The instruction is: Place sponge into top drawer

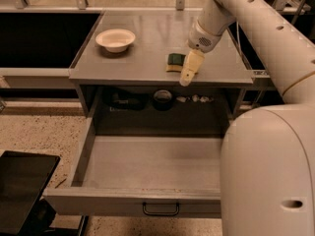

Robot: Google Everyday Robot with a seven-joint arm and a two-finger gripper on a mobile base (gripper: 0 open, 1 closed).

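— Where are we seeing the sponge (173, 62)?

— We are seeing it lying on the bench (147, 23), toward the near right of the top, well apart from the white bowl (115, 39) at the far left.

— And the tool (187, 76)?

— We are seeing it hanging just right of the sponge, tilting down over the bench's near edge. We are not managing to tell whether it is wide or narrow.

— The top drawer (133, 203)?

— We are finding it standing pulled out below, its black handle (161, 209) facing us.
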